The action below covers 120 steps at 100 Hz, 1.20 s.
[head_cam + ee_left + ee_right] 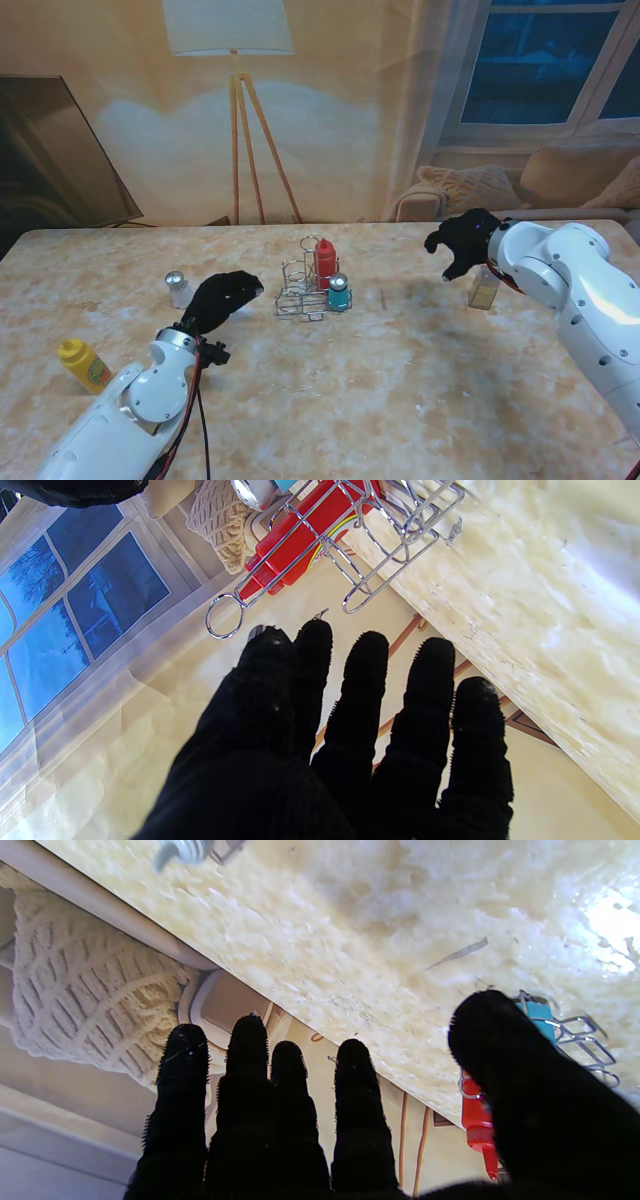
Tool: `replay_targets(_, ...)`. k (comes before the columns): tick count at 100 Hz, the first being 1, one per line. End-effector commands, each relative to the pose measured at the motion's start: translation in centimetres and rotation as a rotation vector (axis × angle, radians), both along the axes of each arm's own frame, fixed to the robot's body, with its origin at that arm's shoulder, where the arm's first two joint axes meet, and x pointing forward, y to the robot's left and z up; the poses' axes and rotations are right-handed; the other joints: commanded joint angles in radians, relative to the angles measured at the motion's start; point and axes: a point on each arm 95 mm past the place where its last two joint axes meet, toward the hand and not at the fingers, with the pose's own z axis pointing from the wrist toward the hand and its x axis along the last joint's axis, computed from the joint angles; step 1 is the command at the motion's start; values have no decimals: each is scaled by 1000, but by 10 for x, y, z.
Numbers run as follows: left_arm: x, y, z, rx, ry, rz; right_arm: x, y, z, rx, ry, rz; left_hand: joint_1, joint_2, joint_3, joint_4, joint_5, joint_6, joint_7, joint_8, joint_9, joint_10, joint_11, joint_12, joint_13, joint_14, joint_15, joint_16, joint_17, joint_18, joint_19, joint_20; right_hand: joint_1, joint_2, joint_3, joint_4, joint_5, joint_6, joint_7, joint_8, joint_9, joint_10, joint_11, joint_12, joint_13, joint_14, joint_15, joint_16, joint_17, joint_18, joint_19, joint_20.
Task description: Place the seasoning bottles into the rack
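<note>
A wire rack [303, 284] stands mid-table holding a red bottle [326, 263] and a blue shaker [339, 292]. A small silver-capped shaker [179, 289] stands left of the rack, just beyond my left hand [222, 298], which is open and holds nothing. A yellow mustard bottle [84, 364] sits at the near left. At the right stands a clear bottle of yellowish liquid [484, 289], with my right hand [463, 241] open above it, fingers spread. The left wrist view shows the rack [350, 555] and red bottle [300, 540] beyond my fingers [360, 680].
The table's far edge runs behind the rack. A floor lamp [236, 110] and a cushioned seat [480, 190] stand beyond the table. Bare tabletop [400, 380] lies between the rack and the right arm.
</note>
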Motion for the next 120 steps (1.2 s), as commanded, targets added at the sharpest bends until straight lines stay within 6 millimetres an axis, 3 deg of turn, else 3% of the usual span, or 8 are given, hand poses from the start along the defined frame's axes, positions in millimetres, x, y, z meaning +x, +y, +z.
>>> replay_targets(1, 0, -3, 0, 1, 10, -11, -8, -4, -11, -29, 29, -4, 21, -8, 8, 4, -23, -3, -5, 0, 2, -2, 2, 7, -1, 3, -13, 24, -6, 8, -2, 17, -33, 11, -9, 28, -13, 27, -16, -4, -7, 36, -13, -27, -18, 23, -14, -22, -14, 5, -13, -22)
replay_targets(39, 0, -3, -1, 2, 14, -14, -21, -31, -27, -80, 29, -81, 20, -8, 11, 4, -23, -2, -4, 0, 2, -3, 2, 7, -1, 3, -13, 24, -7, 8, -2, 17, -51, 8, -7, 27, -36, 38, -41, -12, -16, 44, -25, -40, -25, 38, -28, -37, -23, 11, -13, -41)
replay_targets(120, -1, -4, -1, 2, 18, -15, 0, -69, -60, -75, 28, -253, 18, -7, 11, 3, -23, -3, -6, 0, 2, -2, 2, 7, 0, 4, -13, 24, -7, 9, -3, 18, -54, -7, 15, 23, -73, 28, -35, 2, -58, 46, 9, -22, -43, 46, 0, -26, -44, 26, 16, -52)
